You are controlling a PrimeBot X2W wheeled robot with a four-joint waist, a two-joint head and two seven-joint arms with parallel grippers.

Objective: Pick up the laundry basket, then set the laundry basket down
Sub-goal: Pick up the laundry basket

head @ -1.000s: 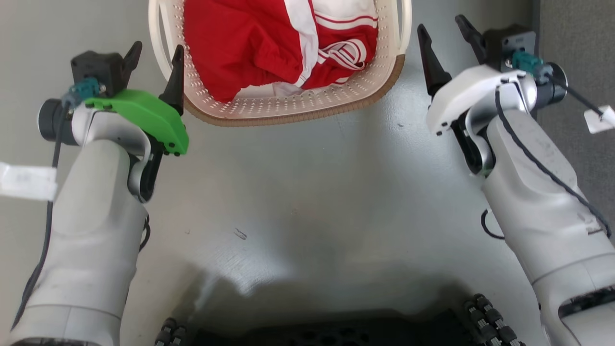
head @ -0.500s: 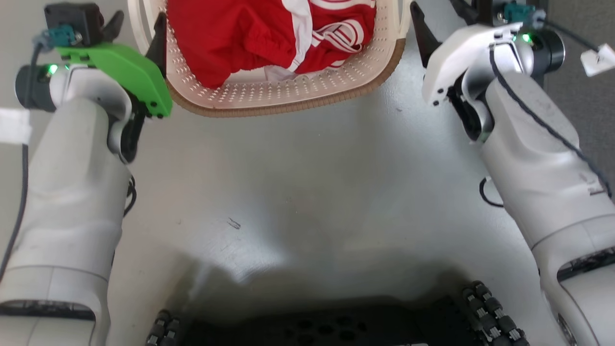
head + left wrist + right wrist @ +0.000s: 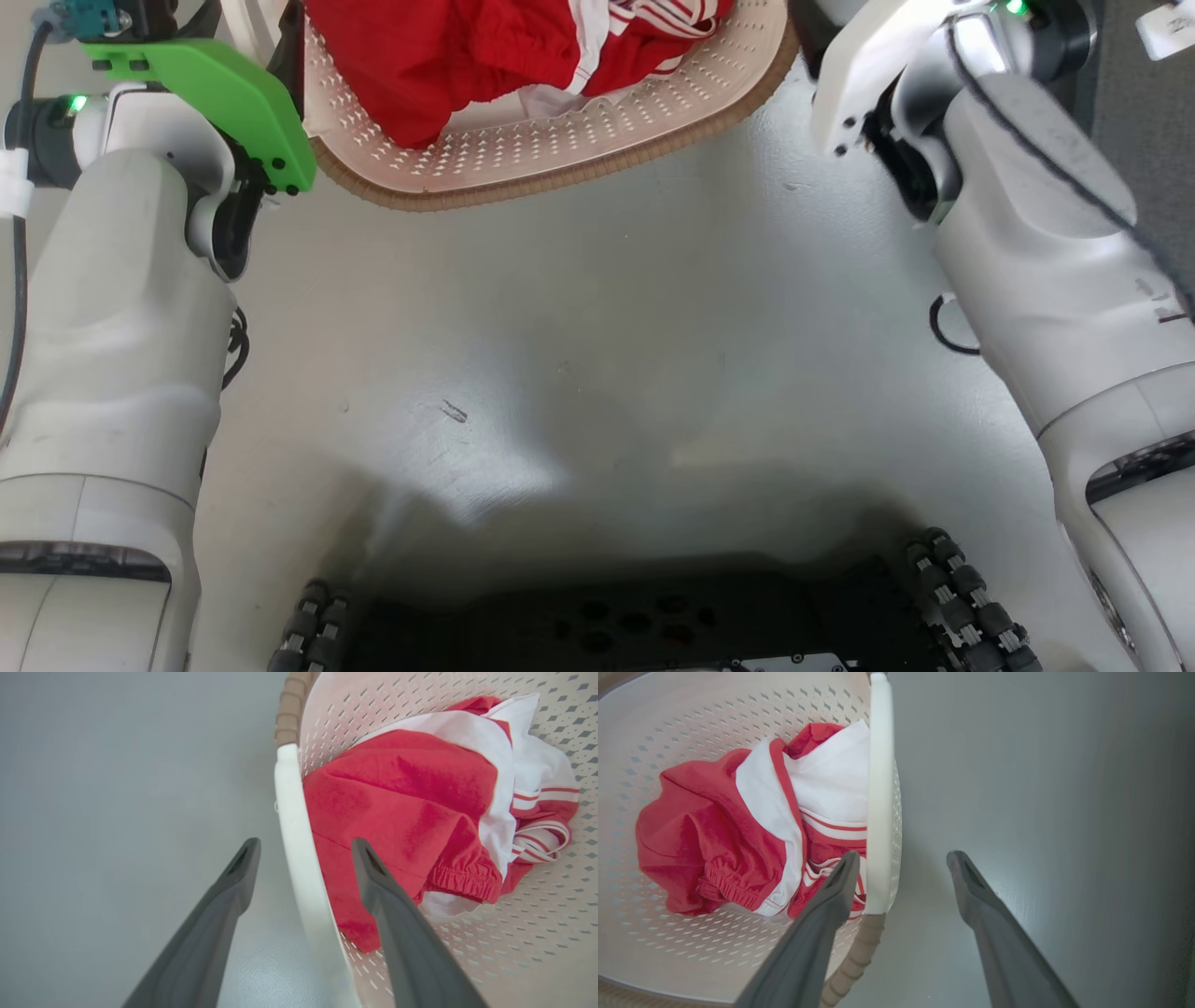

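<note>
Head view: cream perforated laundry basket, brown-rimmed, holding red-and-white clothes, on the grey floor. Left wrist view: left gripper spread astride a white handle. Right wrist view: right gripper spread astride the other handle

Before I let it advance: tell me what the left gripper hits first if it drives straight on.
The left gripper straddles the white handle of the laundry basket, jaws open. Straight on, the inner finger likely meets the red clothes first; depth is unclear.
</note>
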